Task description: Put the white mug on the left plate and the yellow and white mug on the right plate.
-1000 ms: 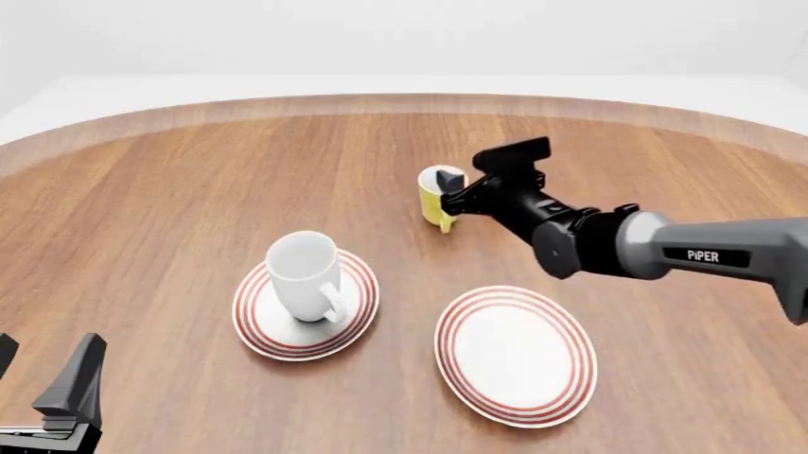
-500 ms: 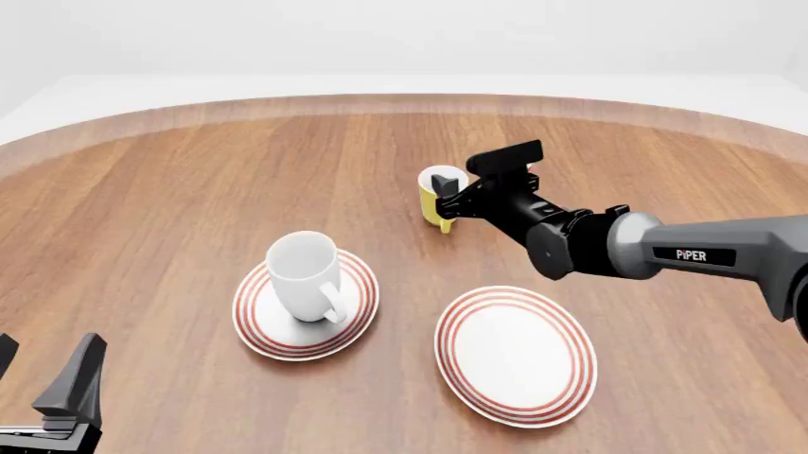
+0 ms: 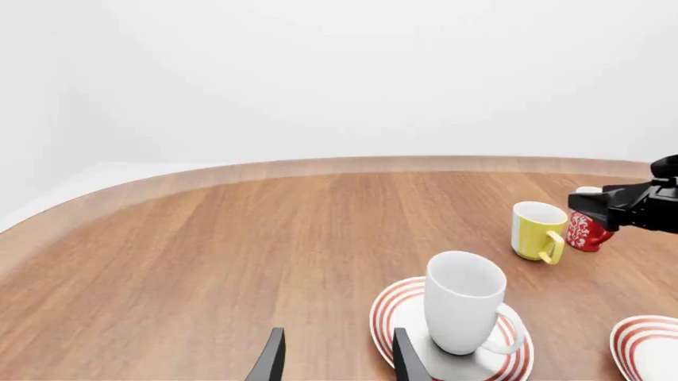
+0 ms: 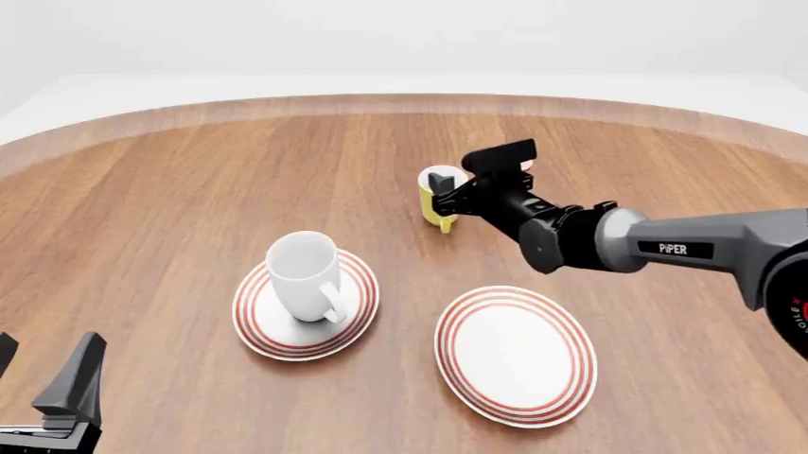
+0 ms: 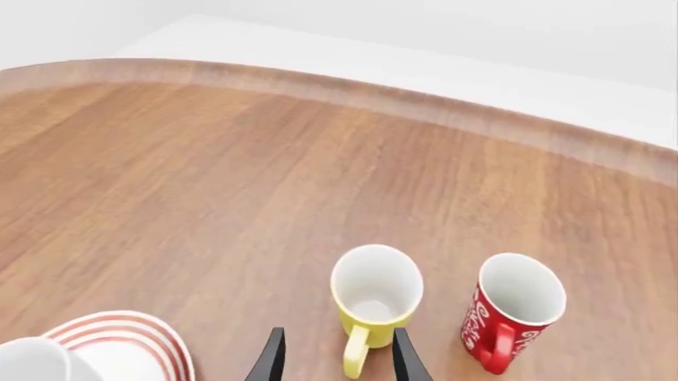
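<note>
On the left plate (image 4: 305, 305) the white mug (image 4: 307, 276) stands upright, its handle turned toward my side of the table, so I judge that half of the job finished. My left gripper (image 4: 48, 378) sits low at the near left corner of the front view, well apart from everything, its fingers spread with nothing between them.

What is left is the yellow and white mug (image 4: 438, 198). It stands upright on the bare wooden table (image 4: 165, 189) farther out than both plates, with a red patterned cup (image 5: 507, 309) just beside it on its right. The right plate (image 4: 517, 355) lies bare, nearer to me than that mug and a little to its right, so nothing has been delivered there yet.

My right gripper (image 4: 470, 188) reaches across from the right and is at the yellow mug. In the right wrist view my two fingertips (image 5: 272, 359) show parted, with the mug's yellow handle between them and its body just ahead; they carry nothing. In the front view the gripper's dark body overlaps the mug's right side, and I cannot tell whether a finger touches it.

By my reckoning, I am lining up the grasp on this second mug. Closing on it, lifting, carrying it back and setting it on the right plate are all yet to do, and the red cup so near is something I should avoid knocking.
</note>
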`<action>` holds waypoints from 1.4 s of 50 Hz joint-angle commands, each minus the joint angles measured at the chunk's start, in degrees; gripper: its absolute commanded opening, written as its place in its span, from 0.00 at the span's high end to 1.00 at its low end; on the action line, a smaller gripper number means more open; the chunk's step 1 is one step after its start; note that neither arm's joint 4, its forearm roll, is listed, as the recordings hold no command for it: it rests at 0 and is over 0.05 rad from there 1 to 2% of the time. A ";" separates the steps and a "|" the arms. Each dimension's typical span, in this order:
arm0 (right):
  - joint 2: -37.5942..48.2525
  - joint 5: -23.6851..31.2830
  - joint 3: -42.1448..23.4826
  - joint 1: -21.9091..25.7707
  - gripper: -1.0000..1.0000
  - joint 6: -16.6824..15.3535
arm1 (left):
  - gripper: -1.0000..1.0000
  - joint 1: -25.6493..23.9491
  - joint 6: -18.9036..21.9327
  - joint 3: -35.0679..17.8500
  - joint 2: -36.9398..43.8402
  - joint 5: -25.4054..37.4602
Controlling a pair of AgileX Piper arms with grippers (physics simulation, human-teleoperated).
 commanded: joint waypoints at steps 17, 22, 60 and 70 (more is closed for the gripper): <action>2.58 -0.95 -0.74 -0.45 0.00 2.81 | 0.00 0.00 0.00 -0.02 0.04 -0.01; 3.59 -1.04 -1.52 -0.41 0.00 3.45 | 0.00 0.00 0.00 -0.02 0.04 -0.01; 6.30 -3.67 -0.99 -1.87 0.00 7.65 | 0.00 0.00 0.00 -0.02 0.04 -0.01; 7.89 -3.95 -1.91 -2.28 0.00 8.54 | 0.00 0.00 0.00 -0.02 0.04 -0.01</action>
